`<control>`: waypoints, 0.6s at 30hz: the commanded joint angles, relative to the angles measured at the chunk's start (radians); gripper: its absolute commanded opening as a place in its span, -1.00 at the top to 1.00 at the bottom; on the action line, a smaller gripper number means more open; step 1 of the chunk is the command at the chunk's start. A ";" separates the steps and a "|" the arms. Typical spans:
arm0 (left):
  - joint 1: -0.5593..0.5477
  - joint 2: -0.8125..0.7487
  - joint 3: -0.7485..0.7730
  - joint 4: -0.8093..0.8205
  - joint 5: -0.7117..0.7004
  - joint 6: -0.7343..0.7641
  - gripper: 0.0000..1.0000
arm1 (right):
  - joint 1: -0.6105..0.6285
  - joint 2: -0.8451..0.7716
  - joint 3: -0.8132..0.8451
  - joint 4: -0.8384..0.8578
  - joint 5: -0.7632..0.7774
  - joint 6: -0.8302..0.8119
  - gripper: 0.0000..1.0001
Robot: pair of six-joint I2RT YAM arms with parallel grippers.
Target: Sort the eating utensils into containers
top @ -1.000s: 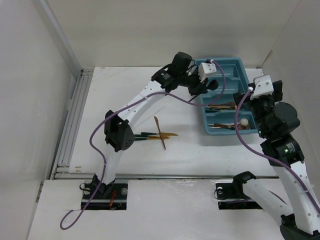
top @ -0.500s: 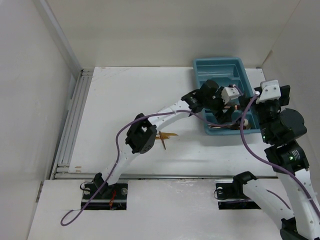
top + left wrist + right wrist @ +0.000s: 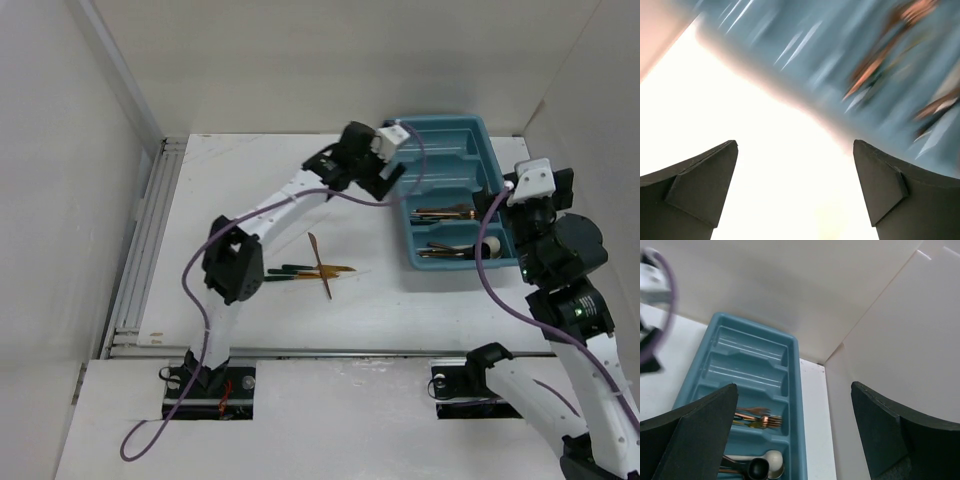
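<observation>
The teal-blue tray (image 3: 470, 135) of long containers lies at the back right. Copper and gold forks (image 3: 445, 212) fill one compartment. The one nearest me holds spoons, among them a cream-white one (image 3: 772, 459) and a black round-headed one (image 3: 758, 468). A few eating utensils (image 3: 318, 266), copper, gold and green-handled, lie crossed mid-table. My left gripper (image 3: 388, 178) hovers at the tray's left rim, open and empty (image 3: 794, 145); its view is blurred. My right gripper (image 3: 793, 387) is open and empty above the tray's right rim.
White walls enclose the table on the left, back and right; the right wall (image 3: 900, 340) stands close beside the tray. A metal rail (image 3: 140, 250) runs along the table's left edge. A purple cable (image 3: 455, 215) loops over the tray.
My left gripper went from shut to open. It swung over the tray's near compartments, then drew back to the tray's left rim. The right arm barely shifted.
</observation>
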 commanded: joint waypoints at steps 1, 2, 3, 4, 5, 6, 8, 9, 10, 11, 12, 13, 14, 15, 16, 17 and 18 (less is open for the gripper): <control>0.113 -0.138 -0.209 -0.131 -0.102 0.096 -1.00 | 0.010 0.022 -0.008 0.062 -0.034 0.004 -0.98; 0.162 -0.196 -0.348 -0.131 -0.087 0.116 -1.00 | 0.010 0.033 -0.008 0.062 -0.034 0.013 -0.98; 0.182 -0.222 -0.411 -0.119 -0.076 0.137 -1.00 | 0.010 0.033 -0.008 0.062 -0.043 0.013 -0.98; 0.200 -0.247 -0.468 -0.119 -0.053 0.159 -1.00 | 0.010 0.045 -0.008 0.072 -0.052 0.013 -0.98; 0.213 -0.267 -0.517 -0.119 -0.053 0.200 -0.97 | 0.010 0.046 -0.008 0.073 -0.053 0.013 -0.98; 0.222 -0.296 -0.601 -0.105 -0.039 0.216 -0.97 | 0.010 0.058 0.001 0.082 -0.062 0.013 -0.98; 0.222 -0.296 -0.655 -0.095 -0.039 0.243 -0.93 | 0.010 0.070 0.010 0.082 -0.075 0.013 -0.98; 0.222 -0.296 -0.688 -0.082 -0.056 0.243 -0.93 | 0.010 0.084 0.010 0.091 -0.076 0.013 -0.98; 0.231 -0.284 -0.688 -0.082 -0.068 0.243 -0.91 | 0.010 0.095 0.019 0.091 -0.076 0.013 -0.98; 0.231 -0.270 -0.702 -0.072 -0.122 0.225 -0.85 | 0.010 0.095 0.029 0.091 -0.086 0.022 -0.98; 0.231 -0.237 -0.702 -0.072 -0.143 0.216 -0.81 | 0.010 0.095 0.029 0.091 -0.086 0.022 -0.98; 0.245 -0.220 -0.702 -0.072 -0.163 0.204 -0.76 | 0.010 0.095 0.029 0.091 -0.086 0.022 -0.98; 0.245 -0.200 -0.702 -0.072 -0.209 0.194 -0.71 | 0.010 0.095 0.029 0.091 -0.086 0.022 -0.98; 0.259 -0.184 -0.693 -0.072 -0.223 0.194 -0.61 | 0.010 0.095 0.029 0.091 -0.086 0.031 -0.98; 0.277 -0.158 -0.683 -0.072 -0.223 0.194 -0.55 | 0.010 0.095 0.029 0.091 -0.086 0.031 -0.98; 0.286 -0.149 -0.683 -0.072 -0.223 0.194 -0.50 | 0.010 0.086 0.029 0.091 -0.086 0.031 -0.98; 0.286 -0.149 -0.683 -0.072 -0.234 0.194 -0.43 | 0.010 0.085 0.029 0.082 -0.073 0.031 -0.98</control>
